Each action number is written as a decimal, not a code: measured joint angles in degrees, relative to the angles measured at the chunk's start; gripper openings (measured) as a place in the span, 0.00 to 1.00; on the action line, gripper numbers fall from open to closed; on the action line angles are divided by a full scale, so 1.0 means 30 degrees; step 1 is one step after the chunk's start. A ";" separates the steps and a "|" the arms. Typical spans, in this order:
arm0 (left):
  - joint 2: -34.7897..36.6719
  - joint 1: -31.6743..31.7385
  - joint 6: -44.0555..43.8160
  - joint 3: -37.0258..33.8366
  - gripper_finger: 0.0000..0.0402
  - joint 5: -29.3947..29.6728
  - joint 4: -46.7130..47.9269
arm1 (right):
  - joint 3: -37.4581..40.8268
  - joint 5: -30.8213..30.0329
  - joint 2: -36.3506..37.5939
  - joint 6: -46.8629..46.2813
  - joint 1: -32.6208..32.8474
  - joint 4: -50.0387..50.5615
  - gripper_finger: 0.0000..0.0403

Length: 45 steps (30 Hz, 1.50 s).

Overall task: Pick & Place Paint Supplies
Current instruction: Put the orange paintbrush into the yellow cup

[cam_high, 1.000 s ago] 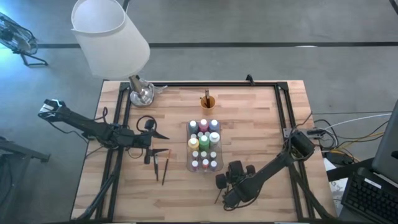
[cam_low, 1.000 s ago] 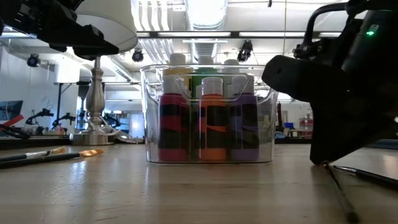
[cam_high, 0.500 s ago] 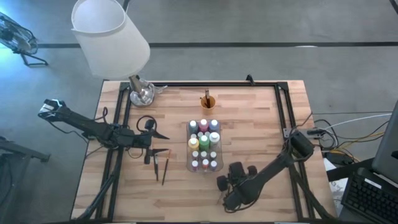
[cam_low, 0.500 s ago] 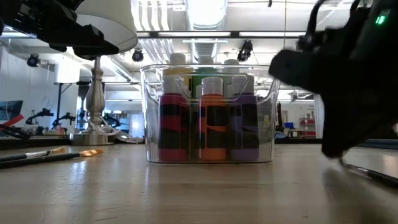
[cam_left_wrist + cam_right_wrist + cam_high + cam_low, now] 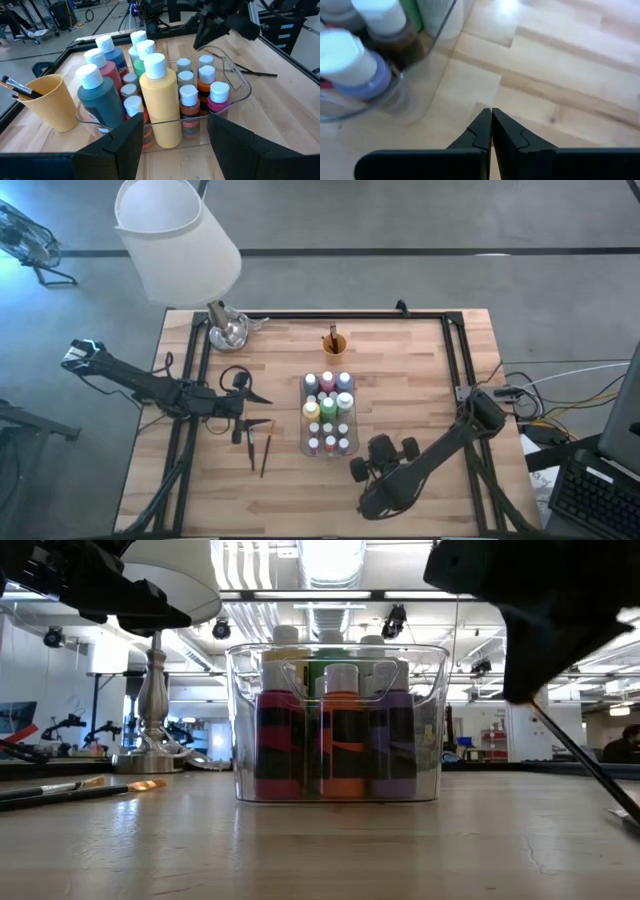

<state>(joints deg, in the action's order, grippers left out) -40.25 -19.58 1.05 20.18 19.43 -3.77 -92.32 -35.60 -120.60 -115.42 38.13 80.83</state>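
Right gripper (image 5: 491,131) sits near the table's front edge, just right of the tray (image 5: 329,450), fingers pinched tight on a thin brush (image 5: 590,764) that hangs at a slant in the low view. Bottles (image 5: 159,97) stand packed inside the tray. Left gripper (image 5: 262,397) waits spread wide left of the tray, two more brushes (image 5: 259,452) lying beside it.
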 joint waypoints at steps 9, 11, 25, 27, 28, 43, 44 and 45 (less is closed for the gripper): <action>0.0000 0.0004 0.0001 0.0004 0.55 0.0000 -0.0004 | -0.1298 -0.0168 0.0044 -0.0018 0.0000 0.2922 0.02; 0.0000 0.0000 0.0004 0.0004 0.55 0.0003 0.0000 | -0.1410 -0.0209 0.0105 0.0026 0.0000 0.3056 0.02; -0.0004 0.0001 0.0004 0.0000 0.55 -0.0001 0.0007 | 0.1430 -0.1928 0.2981 0.0980 -0.0840 0.3060 0.02; -0.0007 -0.0002 0.0002 0.0002 0.55 -0.0004 0.0007 | 0.2142 -0.2316 0.3711 0.1273 -0.1173 0.2952 0.02; -0.0007 -0.0001 0.0001 0.0007 0.55 -0.0001 0.0007 | 0.2589 -0.2518 0.4110 0.1467 -0.1352 0.2939 0.02; -0.0007 -0.0003 -0.0003 0.0000 0.55 0.0004 0.0029 | 0.6735 -0.8640 1.0835 0.8637 -0.6223 0.1520 0.02; -0.0007 -0.0004 0.0004 0.0005 0.55 0.0003 0.0029 | 0.6787 -0.9077 1.1194 0.9424 -0.6617 0.1237 0.02; -0.0003 -0.0004 0.0000 0.0004 0.55 0.0000 0.0029 | 0.6807 -0.9426 1.1526 1.0234 -0.7015 0.0917 0.02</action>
<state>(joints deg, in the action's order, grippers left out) -40.26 -19.59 1.05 20.20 19.43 -3.68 -71.90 -63.88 -86.02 -84.71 17.08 83.58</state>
